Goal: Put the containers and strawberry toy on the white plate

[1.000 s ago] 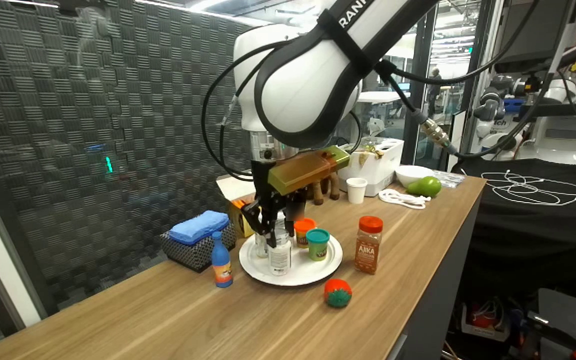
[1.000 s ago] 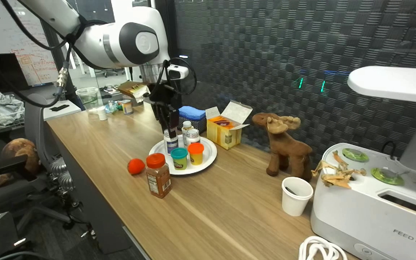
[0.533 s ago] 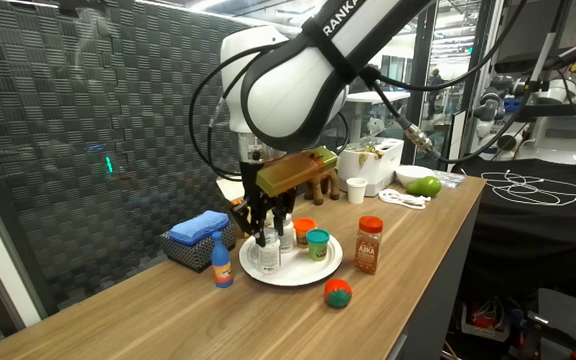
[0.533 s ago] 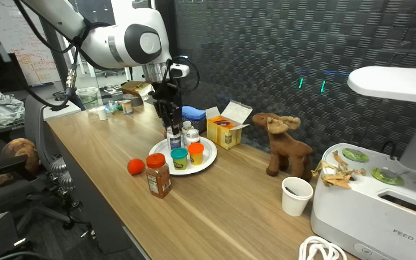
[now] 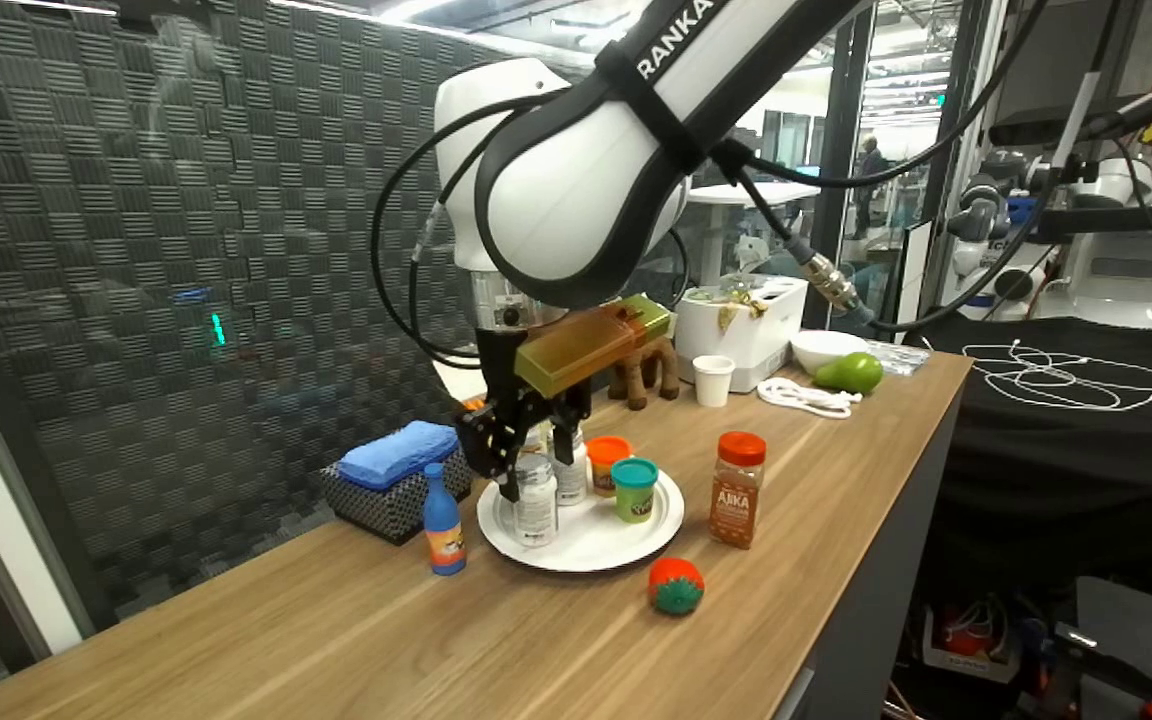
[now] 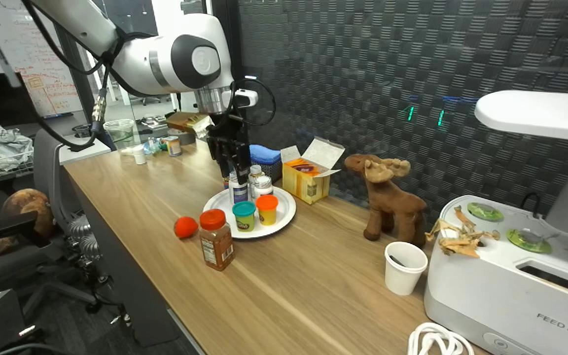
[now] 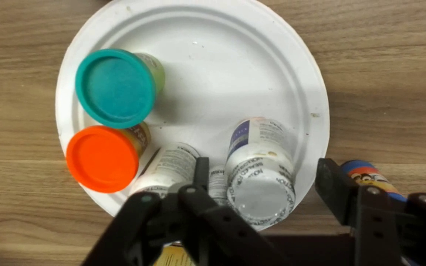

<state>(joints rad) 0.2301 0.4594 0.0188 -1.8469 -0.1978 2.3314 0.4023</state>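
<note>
Black gripper (image 7: 261, 173) spread astride white plastic bottle (image 5: 536, 512), so round white plate (image 7: 235, 70) bears it. Red-green strawberry toy (image 5: 676, 586) between plate and open long edge of wooden desk (image 5: 496, 650); plate gap likely its spot.

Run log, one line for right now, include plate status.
gripper: open, straddling white bottle | on plate: that bottle, two more bottles, teal-lid tub, orange-lid tub | off plate: strawberry toy, red-lid jar, blue bottle
</note>
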